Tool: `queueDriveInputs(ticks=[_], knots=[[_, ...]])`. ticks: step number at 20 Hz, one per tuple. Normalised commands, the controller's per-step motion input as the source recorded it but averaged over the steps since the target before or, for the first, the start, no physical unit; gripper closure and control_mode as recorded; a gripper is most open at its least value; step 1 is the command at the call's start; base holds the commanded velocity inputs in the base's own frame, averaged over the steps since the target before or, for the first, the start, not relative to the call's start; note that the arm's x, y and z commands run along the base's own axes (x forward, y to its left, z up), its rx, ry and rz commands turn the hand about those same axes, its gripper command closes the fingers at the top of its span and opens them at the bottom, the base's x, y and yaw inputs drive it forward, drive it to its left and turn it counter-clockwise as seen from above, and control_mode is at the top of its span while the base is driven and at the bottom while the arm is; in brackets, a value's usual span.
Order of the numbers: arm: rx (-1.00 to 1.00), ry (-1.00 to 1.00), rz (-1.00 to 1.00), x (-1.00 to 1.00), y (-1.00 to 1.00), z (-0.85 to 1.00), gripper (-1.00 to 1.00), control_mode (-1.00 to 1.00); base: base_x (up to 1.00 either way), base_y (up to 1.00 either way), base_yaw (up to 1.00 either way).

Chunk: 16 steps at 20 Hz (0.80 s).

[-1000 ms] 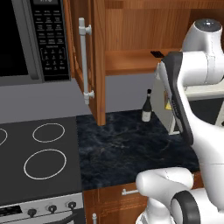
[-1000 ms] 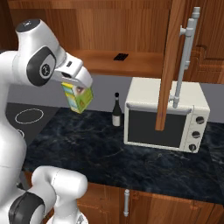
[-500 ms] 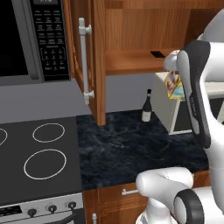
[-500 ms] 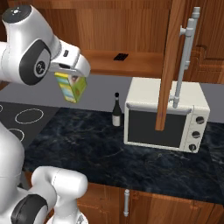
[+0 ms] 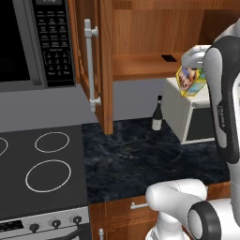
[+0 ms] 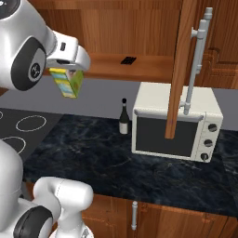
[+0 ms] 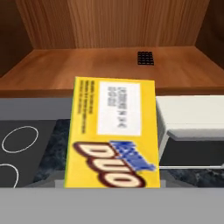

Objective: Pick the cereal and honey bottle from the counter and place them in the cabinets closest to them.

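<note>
One cereal box (image 6: pixel 68 82); one dark wine bottle (image 6: pixel 123 117); one white toaster oven (image 6: pixel 176 123); one black microwave (image 5: pixel 33 44). One open upper cabinet (image 6: pixel 139 32) with one shelf (image 7: pixel 109 65); one small dark square object (image 7: pixel 145 58) on it. Three stove rings (image 5: pixel 48 176) visible; one counter (image 6: pixel 125 160).

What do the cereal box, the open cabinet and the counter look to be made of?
Cereal box, held in the end effector: seemingly printed cardboard, judging by its flat yellow faces with lettering. Cabinet: reddish-brown wood or wood veneer with visible grain and a smooth finish; silver, metal-looking bar handle. Counter: dark polished stone look with faint bluish marbling, though it could be laminate.
</note>
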Motion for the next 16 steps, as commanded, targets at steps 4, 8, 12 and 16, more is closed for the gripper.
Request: queueDriveInputs(ticks=[4, 8, 12, 16], knots=[[-0.01, -0.03, 0.01, 0.1, 0.03, 0.1, 1.0, -1.0, 0.0, 0.0, 0.0], [-0.03, -0.03, 0.0, 0.32, 0.08, 0.07, 1.0, -1.0, 0.0, 0.0, 0.0], [-0.04, -0.03, 0.0, 0.37, 0.09, 0.15, 1.0, -1.0, 0.0, 0.0, 0.0], [-0.02, -0.05, 0.0, 0.35, 0.09, 0.15, 1.0, -1.0, 0.0, 0.0, 0.0]])
